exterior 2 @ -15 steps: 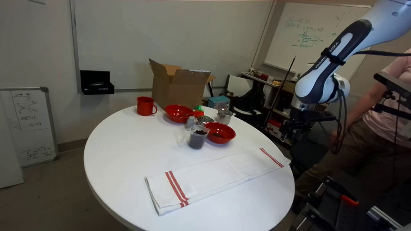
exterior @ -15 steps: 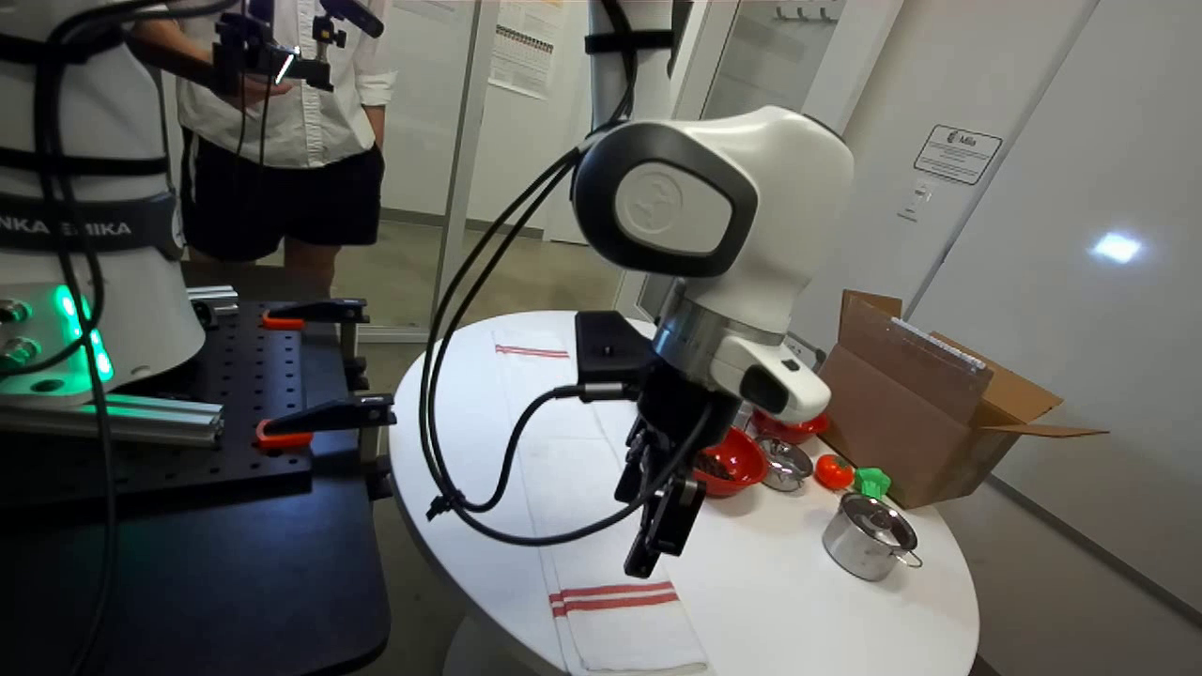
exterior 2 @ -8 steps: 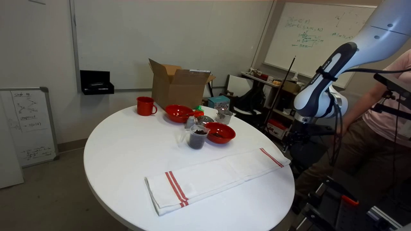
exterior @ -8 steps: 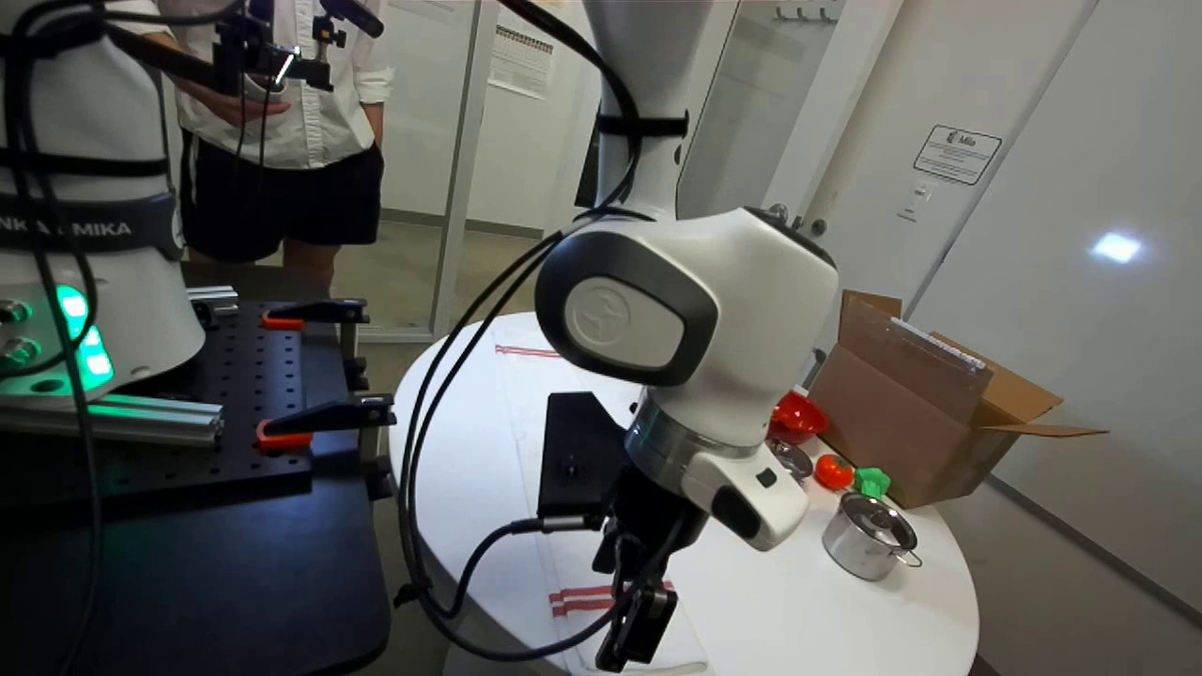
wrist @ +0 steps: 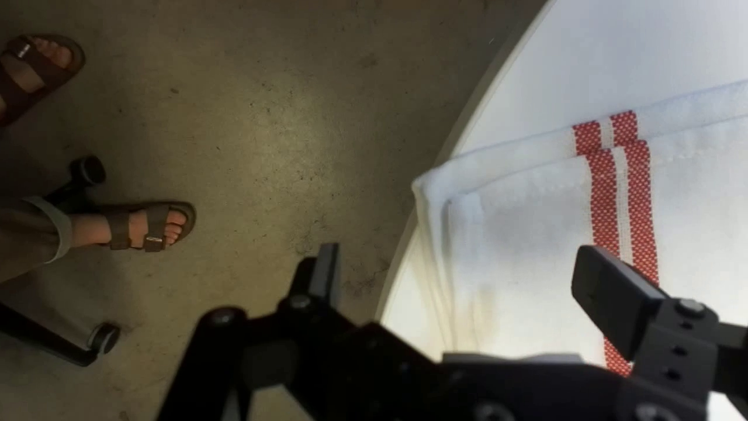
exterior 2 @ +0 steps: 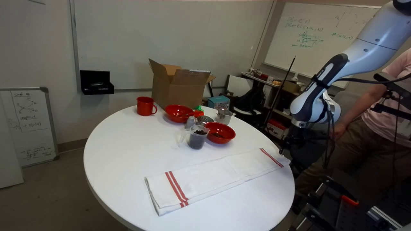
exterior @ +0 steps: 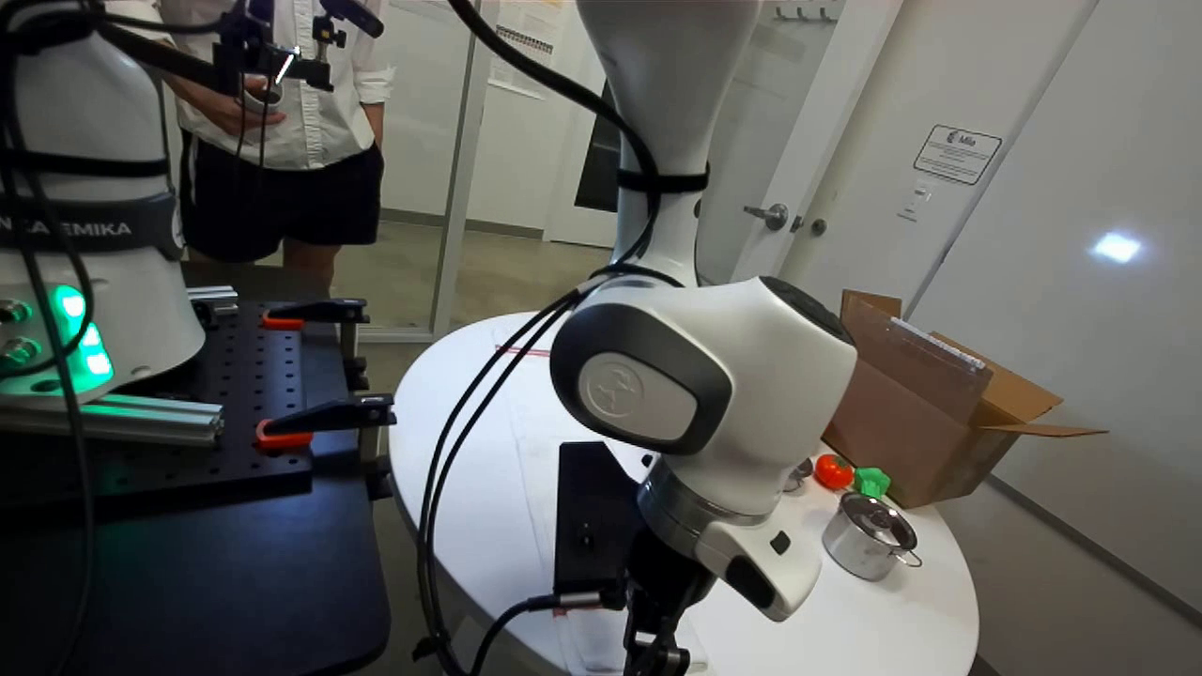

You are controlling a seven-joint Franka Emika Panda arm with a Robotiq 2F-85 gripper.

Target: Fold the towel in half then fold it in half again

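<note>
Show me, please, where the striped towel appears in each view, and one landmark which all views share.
In an exterior view, the striped towel runs from left of centre toward the bottom, partly hidden by the robot arm.
In an exterior view, the striped towel lies below and slightly right of centre.
In the wrist view, the striped towel is at right, partly behind the fingers.
Shared landmark: the round white table under it.

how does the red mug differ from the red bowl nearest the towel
The red mug is narrower, with a handle; the red bowl is wide and shallow, showing none. The mug stands near the cardboard box; the bowl, holding dark bits, nearer the towel. Both are red and upright.
</note>
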